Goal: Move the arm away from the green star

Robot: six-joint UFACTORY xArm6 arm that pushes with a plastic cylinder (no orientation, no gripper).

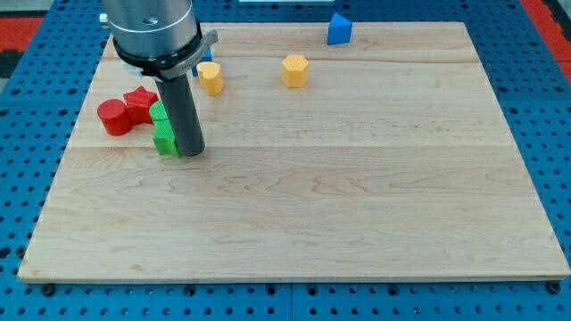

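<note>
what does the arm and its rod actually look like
The arm's end is a wide grey metallic cylinder ringed by a dark band, with a small grey bracket sticking out toward the view's right. Below it hangs a straight, smooth, dark grey rod down to my tip. No cables or markings show.

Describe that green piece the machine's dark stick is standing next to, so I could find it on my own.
Start at the wooden board and look to the view's left, where the dark rod comes down; my tip rests there. The green block sits right against the rod's left side, its shape partly hidden. It is not the only green piece: its nearest neighbour, a green round piece, is right behind it; the red cylinder and red star lie further left.
</note>
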